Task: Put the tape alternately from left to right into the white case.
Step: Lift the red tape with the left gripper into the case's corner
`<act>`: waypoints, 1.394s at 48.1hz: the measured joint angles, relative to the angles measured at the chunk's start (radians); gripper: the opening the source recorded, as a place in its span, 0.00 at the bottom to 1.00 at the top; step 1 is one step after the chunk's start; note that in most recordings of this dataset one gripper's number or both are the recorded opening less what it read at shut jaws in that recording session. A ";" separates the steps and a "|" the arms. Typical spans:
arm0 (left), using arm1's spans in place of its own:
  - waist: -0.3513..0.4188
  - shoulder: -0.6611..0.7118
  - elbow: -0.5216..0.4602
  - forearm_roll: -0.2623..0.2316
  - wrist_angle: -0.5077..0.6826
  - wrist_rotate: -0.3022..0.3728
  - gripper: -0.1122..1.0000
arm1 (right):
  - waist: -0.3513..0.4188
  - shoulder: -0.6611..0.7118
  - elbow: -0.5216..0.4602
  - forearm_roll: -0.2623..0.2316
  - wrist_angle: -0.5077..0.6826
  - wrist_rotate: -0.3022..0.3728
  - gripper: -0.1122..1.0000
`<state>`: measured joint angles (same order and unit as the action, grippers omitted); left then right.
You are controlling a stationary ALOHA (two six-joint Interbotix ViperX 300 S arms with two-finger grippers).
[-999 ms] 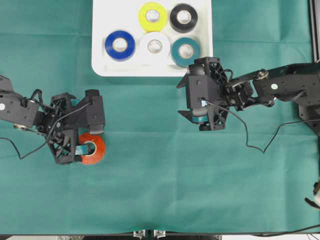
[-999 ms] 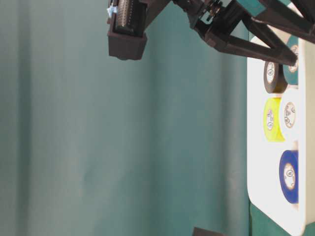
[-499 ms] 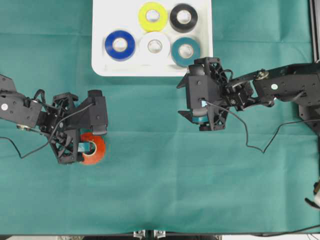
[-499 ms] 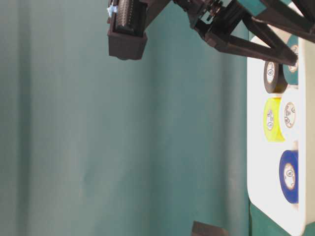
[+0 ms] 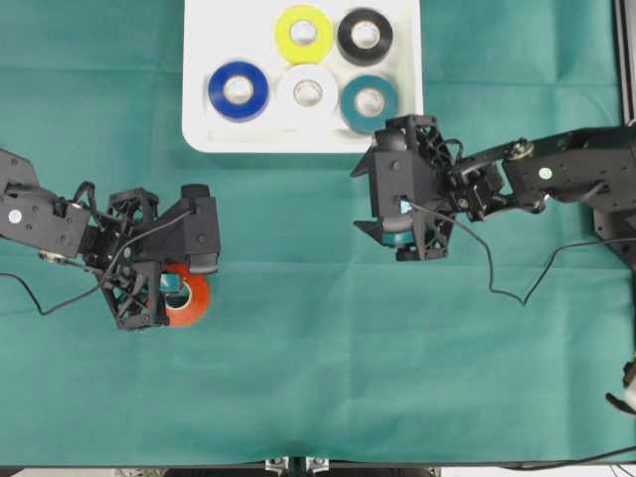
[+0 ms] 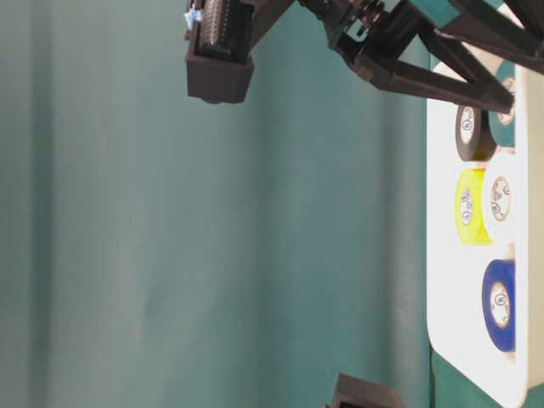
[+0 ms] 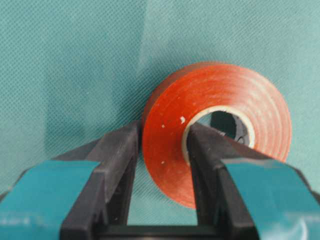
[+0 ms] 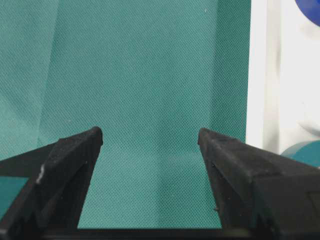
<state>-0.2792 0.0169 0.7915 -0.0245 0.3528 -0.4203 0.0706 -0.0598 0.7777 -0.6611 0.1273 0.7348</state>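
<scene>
The left claw (image 7: 162,150) is clamped on the wall of an orange tape roll (image 7: 220,125), one finger outside, one through the core. The roll lies on the green worktop (image 5: 318,378), well apart from the white case (image 5: 199,109). Because the hold is on one side only, the roll may swing or slip when lifted, and could land on a neighbour. It looks glossy, flat-sided, with a pale inner core. The right claw (image 8: 150,145) hangs wide open and empty just beside the case's near rim. Farther off, the case holds blue (image 5: 238,90), white (image 5: 307,91), teal (image 5: 370,100), yellow (image 5: 303,32) and black (image 5: 365,35) rolls, with one corner free.
</scene>
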 measured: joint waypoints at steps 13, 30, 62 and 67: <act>0.006 -0.109 -0.025 0.000 0.075 0.011 0.07 | 0.000 -0.002 0.000 0.000 0.000 0.000 0.85; 0.066 -0.193 -0.072 0.002 0.196 0.011 0.07 | 0.000 0.000 0.000 0.000 0.000 0.000 0.85; 0.331 -0.196 -0.104 0.008 0.196 0.328 0.07 | 0.002 0.000 0.000 0.002 0.000 0.000 0.85; 0.403 -0.195 -0.121 0.008 0.190 0.410 0.07 | 0.002 -0.002 0.000 0.000 0.000 0.000 0.85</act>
<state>0.1243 -0.1779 0.6703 -0.0169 0.5430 -0.0107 0.0721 -0.0614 0.7777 -0.6611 0.1273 0.7348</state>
